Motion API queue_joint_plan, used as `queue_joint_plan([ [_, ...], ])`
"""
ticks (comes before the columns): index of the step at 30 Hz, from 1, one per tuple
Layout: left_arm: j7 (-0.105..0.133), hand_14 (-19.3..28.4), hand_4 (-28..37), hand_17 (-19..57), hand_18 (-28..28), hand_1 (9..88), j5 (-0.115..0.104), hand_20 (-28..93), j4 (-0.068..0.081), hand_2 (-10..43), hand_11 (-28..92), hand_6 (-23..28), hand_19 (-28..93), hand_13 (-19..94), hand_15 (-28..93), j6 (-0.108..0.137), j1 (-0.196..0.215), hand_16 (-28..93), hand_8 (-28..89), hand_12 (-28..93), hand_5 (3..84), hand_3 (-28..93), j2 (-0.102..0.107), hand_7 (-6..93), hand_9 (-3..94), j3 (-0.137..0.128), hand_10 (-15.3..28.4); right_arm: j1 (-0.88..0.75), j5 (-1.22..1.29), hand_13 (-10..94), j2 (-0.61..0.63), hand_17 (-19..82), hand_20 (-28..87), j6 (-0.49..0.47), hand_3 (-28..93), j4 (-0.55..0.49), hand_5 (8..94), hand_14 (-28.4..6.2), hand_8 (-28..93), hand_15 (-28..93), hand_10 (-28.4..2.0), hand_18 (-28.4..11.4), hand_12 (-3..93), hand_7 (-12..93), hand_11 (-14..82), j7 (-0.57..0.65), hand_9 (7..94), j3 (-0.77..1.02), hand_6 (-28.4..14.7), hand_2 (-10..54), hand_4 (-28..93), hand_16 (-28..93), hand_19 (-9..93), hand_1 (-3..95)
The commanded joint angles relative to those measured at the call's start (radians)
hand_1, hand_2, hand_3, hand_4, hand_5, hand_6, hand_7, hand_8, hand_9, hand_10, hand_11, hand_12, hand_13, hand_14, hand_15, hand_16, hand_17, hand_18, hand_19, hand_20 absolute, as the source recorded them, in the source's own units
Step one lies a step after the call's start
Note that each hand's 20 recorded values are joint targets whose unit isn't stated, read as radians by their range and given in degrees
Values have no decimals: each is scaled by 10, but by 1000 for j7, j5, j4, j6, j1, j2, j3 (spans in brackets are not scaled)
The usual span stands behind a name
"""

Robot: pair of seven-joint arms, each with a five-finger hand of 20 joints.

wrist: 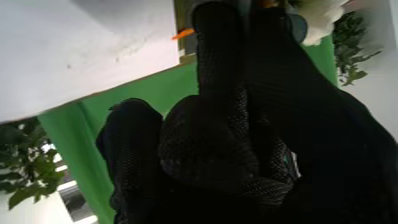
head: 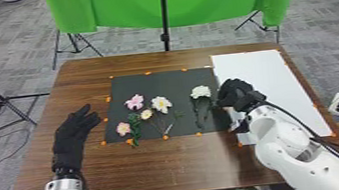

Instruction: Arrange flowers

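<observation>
In the head view, flowers lie on a dark mat [head: 183, 128]: a pink one [head: 134, 102], a white one with a yellow centre [head: 161, 104], a cream one [head: 147, 114] and a lower pink one [head: 123, 128] beside green leaves. Farther right is a fuller white flower [head: 201, 92] with dark leaves along its stem. My right hand [head: 235, 93] is at the mat's right edge, just right of that flower. My left hand [head: 77, 126] is open left of the mat. In the right wrist view, the white flower [wrist: 320, 19] appears near my right hand [wrist: 218, 135]; whether they touch is unclear.
A white board [head: 255, 69] lies along the right side of the brown table [head: 167, 158], partly under my right arm. Small orange markers line the mat's edges. Beyond the table's far edge stand a green cloth [head: 113, 8] and a black stand.
</observation>
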Motion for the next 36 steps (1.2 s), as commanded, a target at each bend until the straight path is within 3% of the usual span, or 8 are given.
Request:
queue_joint_plan([
  [1,-9,188,-283,5,135,216,4,182,9,49,223,50,157,338,338,-11,10,-45,-65,112,459,692,-7,117,460,2,140,-37,11,893,-2,671,640,-9,617,-27,719,-14,34,672,-107,-116,255,213,180,-12,804,16,12,-95,-193,320,932,495],
  [13,-8,188,-283,5,135,216,5,182,7,47,221,50,158,338,339,-15,14,-45,-65,111,459,693,-6,116,460,0,140,-94,2,905,-6,682,640,-25,648,-111,649,-12,-96,659,-128,-117,204,161,214,20,766,108,-9,-95,-208,317,932,350],
  [16,21,188,-283,5,135,216,7,181,11,46,221,50,157,338,338,-5,12,-44,-65,111,459,694,-5,116,460,10,140,-152,56,908,-34,687,659,63,628,-147,614,-12,-90,659,-135,-118,207,136,218,-7,775,185,-11,-95,-223,326,932,317],
  [19,62,187,-283,5,136,217,3,182,15,46,223,49,159,342,341,15,10,-44,-65,112,462,696,-3,119,463,19,140,-244,417,865,-95,621,583,174,623,-167,593,-47,-79,631,-146,-143,210,120,208,-259,761,311,-22,-95,-172,324,932,232],
  [21,81,187,-282,7,137,219,0,184,13,44,226,48,161,350,347,24,12,-42,-65,113,465,701,-1,122,468,23,140,-291,680,675,-149,349,441,90,667,-167,589,-141,-80,464,-161,-190,197,127,170,-439,697,395,-25,-74,-142,265,717,184],
  [25,101,183,-282,27,131,219,26,192,13,42,231,46,172,360,353,18,4,-44,-69,112,472,707,1,130,478,26,141,-345,956,417,-253,172,292,4,745,-158,539,-145,-92,124,-153,-145,164,136,76,-655,551,455,-3,-43,-154,220,184,126],
  [31,118,182,-282,69,133,228,57,240,4,38,232,47,239,362,351,4,3,-46,-71,112,476,708,1,130,479,20,140,-437,1113,281,-364,141,238,-143,782,-175,385,-114,-83,64,-140,-127,120,88,40,-717,404,520,15,-9,-172,127,55,31],
  [36,105,181,-282,41,137,227,81,220,-6,35,234,46,190,361,351,0,6,-43,-71,113,476,711,0,132,480,14,140,-505,1202,262,-364,140,231,-117,783,-192,366,-112,-82,59,-140,-124,113,82,38,-680,394,514,14,-2,-177,108,42,5],
])
